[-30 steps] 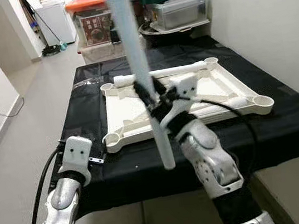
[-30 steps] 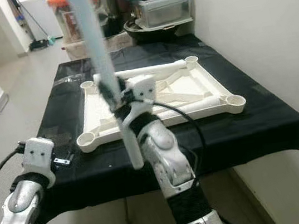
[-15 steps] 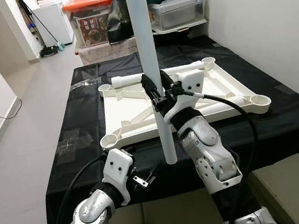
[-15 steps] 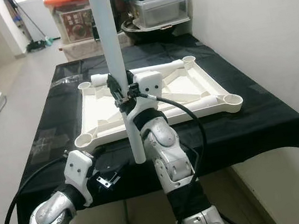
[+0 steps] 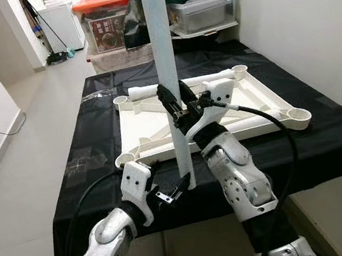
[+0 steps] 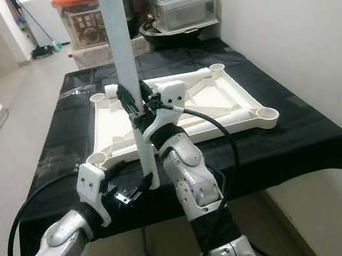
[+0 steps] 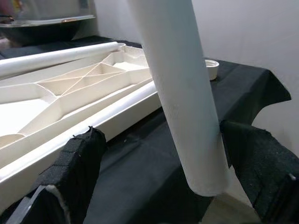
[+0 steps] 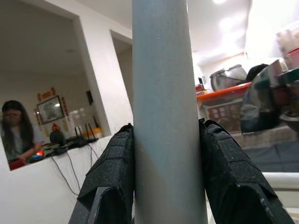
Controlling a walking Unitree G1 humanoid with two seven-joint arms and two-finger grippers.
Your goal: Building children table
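My right gripper (image 5: 178,105) is shut on a long white table leg (image 5: 162,45), gripping it near the middle and holding it upright over the table's front edge. The pads (image 8: 114,172) press both sides of the leg (image 8: 166,93). My left gripper (image 5: 176,189) is open at the leg's lower end. Its fingers (image 7: 79,158) stand either side of the tube (image 7: 187,107) with gaps. The white tabletop frame (image 5: 145,128) lies upside down on the black cloth, with round sockets at its corners. A second leg (image 5: 152,90) lies along its far edge.
The black-covered table (image 5: 328,143) stands against a white wall on the right. Storage bins and lidded boxes (image 5: 205,10) are stacked behind it. Open floor (image 5: 25,143) runs along the left. A person (image 8: 18,135) sits behind a counter in the right wrist view.
The leg has gone from tilted to upright in the right gripper. My left arm has come in, bringing its open fingers around the leg's lower end.
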